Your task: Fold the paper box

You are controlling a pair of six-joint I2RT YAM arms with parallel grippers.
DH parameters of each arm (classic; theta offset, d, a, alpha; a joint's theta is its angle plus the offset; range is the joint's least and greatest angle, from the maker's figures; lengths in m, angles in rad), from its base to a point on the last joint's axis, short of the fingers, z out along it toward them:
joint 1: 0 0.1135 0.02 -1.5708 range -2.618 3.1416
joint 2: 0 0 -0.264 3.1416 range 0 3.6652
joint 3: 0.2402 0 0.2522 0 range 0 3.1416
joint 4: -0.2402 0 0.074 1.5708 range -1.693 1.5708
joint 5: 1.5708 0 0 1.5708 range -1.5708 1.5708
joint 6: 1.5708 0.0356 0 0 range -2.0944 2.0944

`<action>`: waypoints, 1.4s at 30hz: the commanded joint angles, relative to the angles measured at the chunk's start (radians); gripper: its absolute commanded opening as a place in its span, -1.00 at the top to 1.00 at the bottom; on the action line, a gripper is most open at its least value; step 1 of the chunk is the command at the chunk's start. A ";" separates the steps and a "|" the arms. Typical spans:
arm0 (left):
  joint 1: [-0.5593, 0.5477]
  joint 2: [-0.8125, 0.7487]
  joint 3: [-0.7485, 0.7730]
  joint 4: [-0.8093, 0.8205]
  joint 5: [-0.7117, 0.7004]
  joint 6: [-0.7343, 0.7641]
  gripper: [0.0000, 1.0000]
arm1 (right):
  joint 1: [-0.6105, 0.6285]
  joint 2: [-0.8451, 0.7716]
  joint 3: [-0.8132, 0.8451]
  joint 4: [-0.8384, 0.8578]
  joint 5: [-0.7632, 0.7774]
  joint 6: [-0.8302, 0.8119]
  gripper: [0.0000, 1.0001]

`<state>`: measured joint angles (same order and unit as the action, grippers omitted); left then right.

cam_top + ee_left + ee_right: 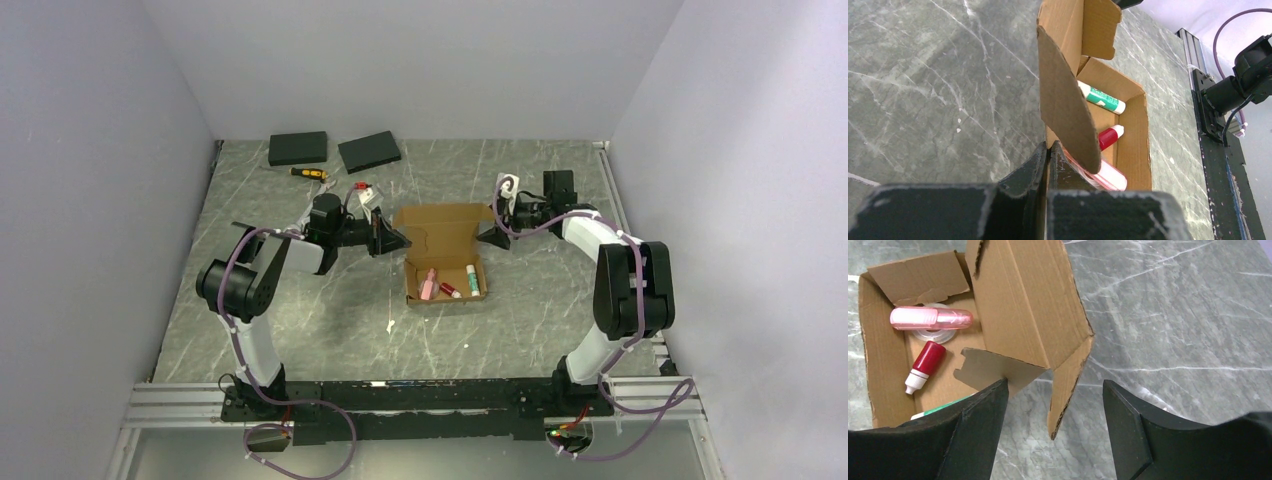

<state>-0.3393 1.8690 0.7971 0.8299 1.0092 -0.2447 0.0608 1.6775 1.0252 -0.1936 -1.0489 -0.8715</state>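
The paper box is matt brown corrugated cardboard, fluted at its cut edges; the table looks like smooth, grey-veined stone; the pink bottle is glossy plastic.

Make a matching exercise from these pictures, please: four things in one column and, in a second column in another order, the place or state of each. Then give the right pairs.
Things:
1. left gripper
2. right gripper
3. red bottle
4. black slabs

Places or states:
A. lying inside the paper box
B. jaws open, close to a box flap
C. near the far edge of the table
D. jaws shut, at the box's side

Pairs: 1-D, 2-B, 3-A, 4-C
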 commanded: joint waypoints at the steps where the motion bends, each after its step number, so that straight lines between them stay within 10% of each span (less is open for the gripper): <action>1: -0.016 -0.039 0.000 -0.012 0.015 0.047 1.00 | 0.022 -0.007 0.007 -0.040 -0.092 -0.106 -0.40; 20: -0.036 -0.130 -0.004 -0.112 -0.007 0.086 0.44 | 0.066 -0.084 -0.044 -0.226 -0.018 -0.500 -0.25; 42: -0.069 -0.235 -0.104 -0.225 -0.067 0.124 0.34 | 0.083 -0.213 -0.169 -0.247 0.048 -0.606 -0.17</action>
<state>-0.3985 1.6817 0.7162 0.6201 0.9569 -0.1429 0.1329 1.5085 0.8753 -0.4263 -0.9939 -1.4197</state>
